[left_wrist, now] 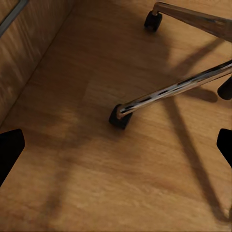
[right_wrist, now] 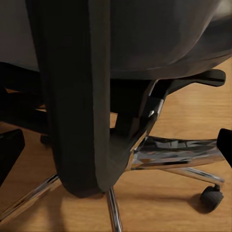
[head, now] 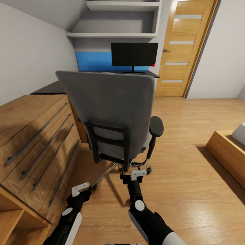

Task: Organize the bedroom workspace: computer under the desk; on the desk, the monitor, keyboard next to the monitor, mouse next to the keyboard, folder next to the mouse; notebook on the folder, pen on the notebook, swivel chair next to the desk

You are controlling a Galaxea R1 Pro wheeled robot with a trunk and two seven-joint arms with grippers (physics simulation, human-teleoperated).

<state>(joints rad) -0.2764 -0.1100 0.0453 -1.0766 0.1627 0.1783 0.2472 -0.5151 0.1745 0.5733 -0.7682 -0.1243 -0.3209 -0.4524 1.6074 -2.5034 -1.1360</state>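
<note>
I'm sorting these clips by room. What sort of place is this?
Likely a bedroom with a study corner: a grey padded swivel chair faces a black flat monitor on a dark desk, beside a light wooden dresser and a wooden door.

Swivel chair (head: 109, 112) backrest hides the chair seat, most of the desk (head: 51, 89) top and the foot of the monitor (head: 134, 54) stand. Whatever lies on seat or desktop behind the chair: cannot tell. Chrome chair base partly visible below the backrest in the head view. Dresser (head: 30, 136), left of the chair, cut by the picture's edge. Both wrist views show fingertips only as dark slivers at the edges.
</note>
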